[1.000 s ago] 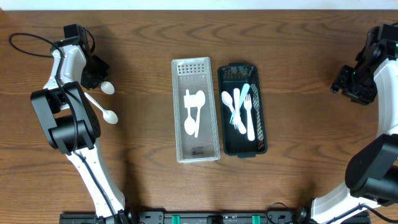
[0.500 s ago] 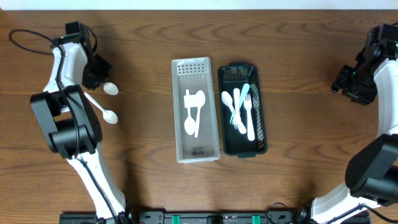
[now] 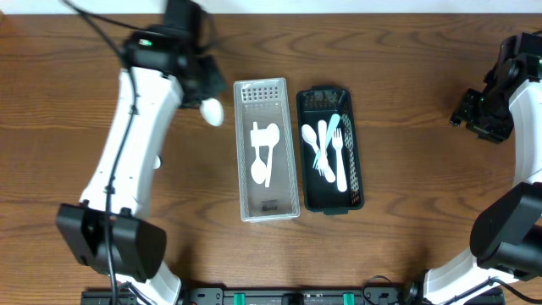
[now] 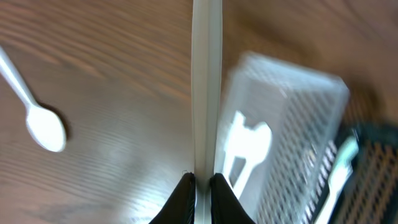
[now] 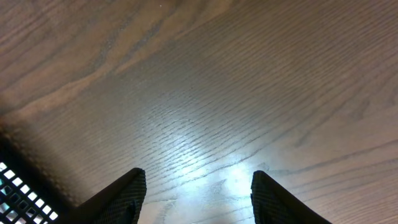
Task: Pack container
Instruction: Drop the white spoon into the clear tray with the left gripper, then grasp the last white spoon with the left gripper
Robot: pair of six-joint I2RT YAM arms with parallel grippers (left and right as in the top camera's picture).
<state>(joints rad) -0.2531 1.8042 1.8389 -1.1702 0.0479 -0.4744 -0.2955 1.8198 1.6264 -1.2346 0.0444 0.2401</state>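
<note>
The left gripper point(image 4: 201, 182) pinches a white plastic spoon point(image 4: 206, 87) by its handle beside the clear tray point(image 3: 266, 149) — a thin grip, so it may swivel and miss. The right gripper point(image 5: 194, 186) gapes empty.

You are looking at a warm brown table point(image 3: 406, 93) with dark, wavy wood grain running across it. The left gripper point(image 4: 200, 184) has black fingers, and pinched between them is a white spoon point(image 4: 206, 87) whose handle reads as a pale, plain strip. Left of that claw lies a second white spoon point(image 4: 37, 112) on the wood. To the claw's right sits the clear container point(image 3: 266, 149), its walls a fine mesh pattern (white cutlery inside), and beyond it the black container point(image 3: 330, 149), perforated too, holding white and pale mint pieces. The right gripper point(image 5: 196, 190) shows black, finely textured fingers over glossy brown grain.
</note>
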